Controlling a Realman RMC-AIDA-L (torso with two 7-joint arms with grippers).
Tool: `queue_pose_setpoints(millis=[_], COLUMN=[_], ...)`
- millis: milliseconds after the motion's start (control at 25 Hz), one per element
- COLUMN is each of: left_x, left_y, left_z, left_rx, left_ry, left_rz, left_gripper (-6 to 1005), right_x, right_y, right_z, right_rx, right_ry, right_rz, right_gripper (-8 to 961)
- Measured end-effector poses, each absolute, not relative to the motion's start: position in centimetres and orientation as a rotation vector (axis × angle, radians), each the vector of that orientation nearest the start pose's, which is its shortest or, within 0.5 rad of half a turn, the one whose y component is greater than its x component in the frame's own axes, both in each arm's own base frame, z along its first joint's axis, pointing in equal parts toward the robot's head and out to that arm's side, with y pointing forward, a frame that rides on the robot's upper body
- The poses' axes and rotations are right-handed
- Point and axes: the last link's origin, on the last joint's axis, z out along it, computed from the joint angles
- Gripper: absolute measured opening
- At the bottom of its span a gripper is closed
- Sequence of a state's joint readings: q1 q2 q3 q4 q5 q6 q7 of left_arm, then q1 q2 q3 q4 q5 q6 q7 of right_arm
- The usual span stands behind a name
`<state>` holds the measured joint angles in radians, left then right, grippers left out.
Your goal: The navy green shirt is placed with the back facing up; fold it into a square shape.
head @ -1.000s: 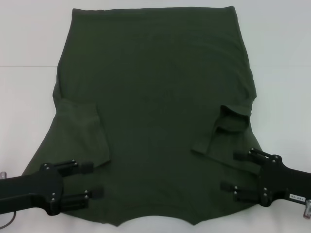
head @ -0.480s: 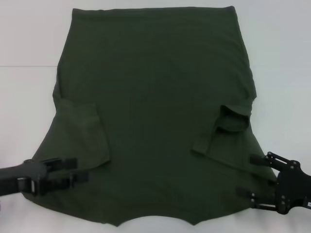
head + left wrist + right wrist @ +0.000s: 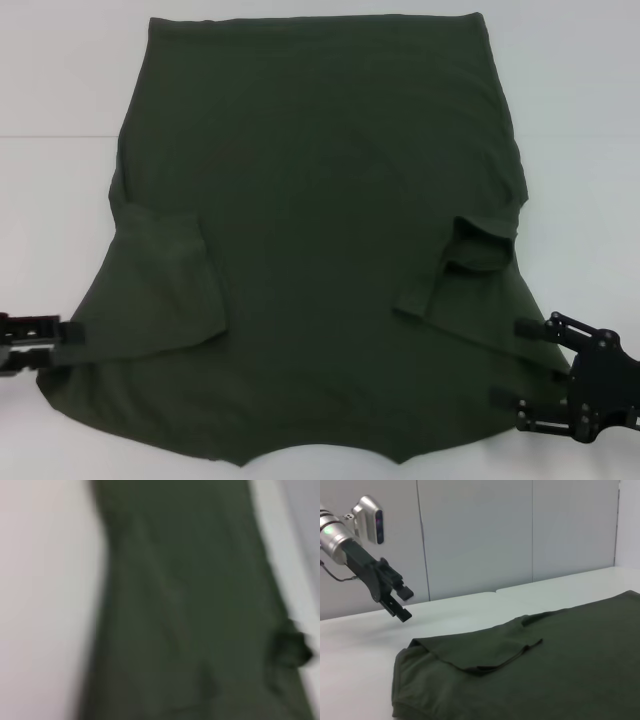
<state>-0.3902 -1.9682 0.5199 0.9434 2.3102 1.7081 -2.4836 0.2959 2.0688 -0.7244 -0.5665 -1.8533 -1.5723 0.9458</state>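
Observation:
The navy green shirt (image 3: 320,230) lies flat on the white table (image 3: 60,90), with both short sleeves folded inward onto the body. At the shirt's near left corner is my left gripper (image 3: 68,348); in the right wrist view the left gripper (image 3: 400,604) hangs open above the table, off the cloth. My right gripper (image 3: 515,363) is open over the shirt's near right edge, just below the folded right sleeve (image 3: 470,270), with nothing between its fingers. The left wrist view shows the shirt and the white table beside it, blurred.
White table surface surrounds the shirt on all sides. A seam in the table (image 3: 50,137) runs across at the far left. A pale wall (image 3: 475,535) stands behind the table in the right wrist view.
My left gripper has pulled back to the left, off the shirt to its corner. My right gripper moved right a second ago and has since stayed put. The shirt lies unchanged.

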Motion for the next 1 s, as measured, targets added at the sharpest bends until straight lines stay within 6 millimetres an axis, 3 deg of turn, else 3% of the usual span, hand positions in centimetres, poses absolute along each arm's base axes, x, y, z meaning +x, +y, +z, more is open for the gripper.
queue_pose_setpoints(millis=[280,1000], left_x=[-34.5,-34.7], left_y=[30.5,32.0], left_z=[9.0,8.2], left_rx=[-1.921,-1.931], left_ry=[-2.009,-1.899], left_rz=[-0.195,-0.054], left_gripper=[738,723], right_x=[32.0,32.0], right_y=[26.3,26.7], right_z=[-0.8,-1.0], right_rx=[-2.611,-2.609], right_ry=[0.388,0.392], right_rz=[0.688,0.675], right_gripper=[941,941])
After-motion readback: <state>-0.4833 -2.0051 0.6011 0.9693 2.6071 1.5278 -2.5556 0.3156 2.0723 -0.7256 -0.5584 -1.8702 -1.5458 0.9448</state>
